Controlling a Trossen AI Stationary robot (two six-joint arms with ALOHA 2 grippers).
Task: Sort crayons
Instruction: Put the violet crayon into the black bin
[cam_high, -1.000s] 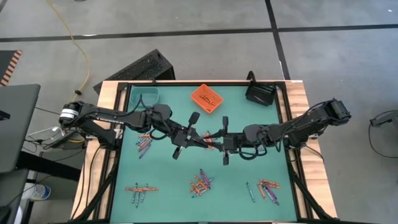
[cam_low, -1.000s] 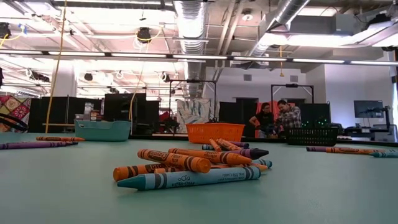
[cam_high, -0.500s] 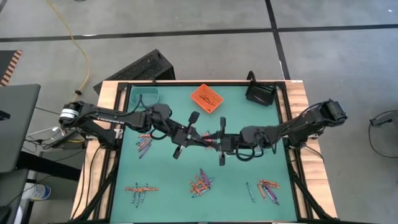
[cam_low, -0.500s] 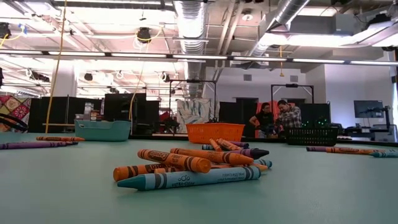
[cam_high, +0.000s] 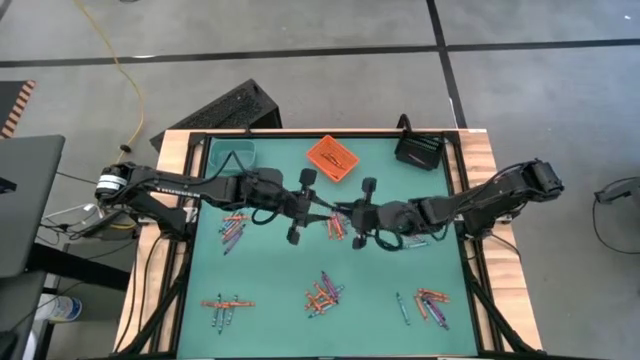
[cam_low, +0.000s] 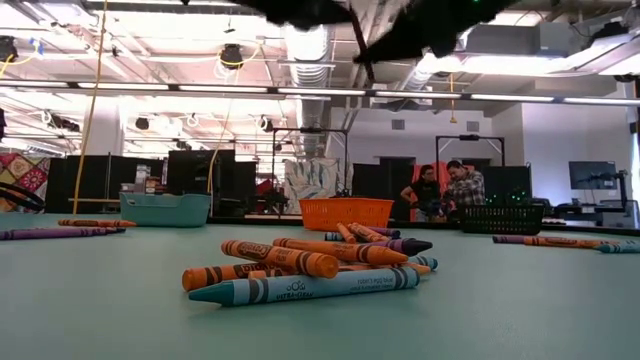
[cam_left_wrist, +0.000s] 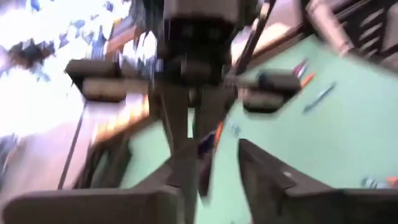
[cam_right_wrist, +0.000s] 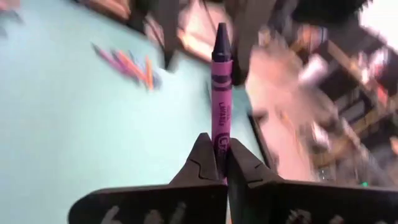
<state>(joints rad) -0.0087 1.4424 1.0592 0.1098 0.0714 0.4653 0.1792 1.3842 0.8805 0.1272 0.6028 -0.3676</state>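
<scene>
A purple-pink crayon (cam_right_wrist: 221, 93) is held in the air above the middle of the green table (cam_high: 270, 270). My right gripper (cam_right_wrist: 222, 163) is shut on it. It reaches in from the table's right (cam_high: 343, 216). My left gripper (cam_left_wrist: 217, 174) faces it from the table's left (cam_high: 325, 213) and is open, its two fingers standing on either side of the crayon's pointed end. Other crayons lie loose on the table in small heaps (cam_high: 322, 292). My right gripper pinches the crayon's blunt end (cam_right_wrist: 222, 140) between its two fingers. The fingers come about level from the table's right and lie in line with the crayon. The crayon sticks straight out past them toward my left gripper, lifted clear of the table.
A teal bin (cam_high: 232, 155), an orange bin (cam_high: 332, 158) and a black bin (cam_high: 420, 150) stand along the far edge. Crayon heaps lie at the near left (cam_high: 228, 300), near right (cam_high: 430, 303), mid left (cam_high: 232, 228) and under the grippers (cam_high: 336, 228).
Both hands have sunk and tipped toward level; they now show at the top of the low view, where they were out of the picture before. My right gripper has edged toward the table's far side.
</scene>
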